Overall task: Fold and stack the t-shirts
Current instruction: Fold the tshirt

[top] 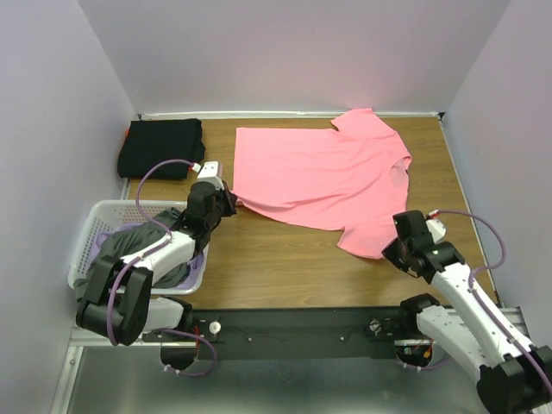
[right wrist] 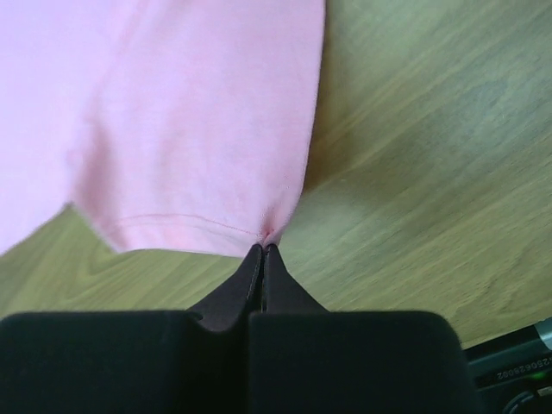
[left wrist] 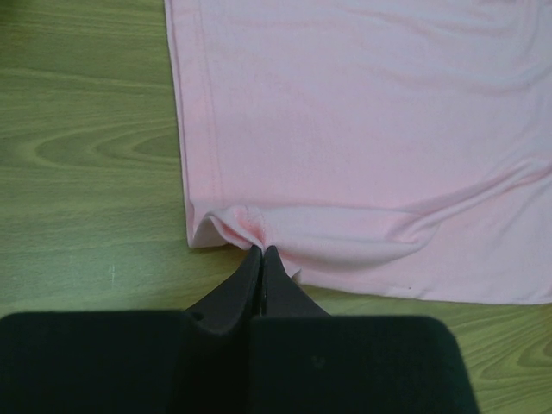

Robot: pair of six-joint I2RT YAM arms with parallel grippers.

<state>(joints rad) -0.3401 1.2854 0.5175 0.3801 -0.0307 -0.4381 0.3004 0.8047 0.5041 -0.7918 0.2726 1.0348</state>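
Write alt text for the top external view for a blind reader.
A pink t-shirt lies spread on the wooden table, the left gripper pinching its hem corner and the right gripper its near sleeve. A folded black t-shirt sits far left; a white laundry basket holds grey clothes.

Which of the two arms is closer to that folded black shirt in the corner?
Left. The left gripper pinches the pink t-shirt at its hem corner, a short way from the black t-shirt. The right gripper pinches the pink sleeve at the opposite side, much farther away.
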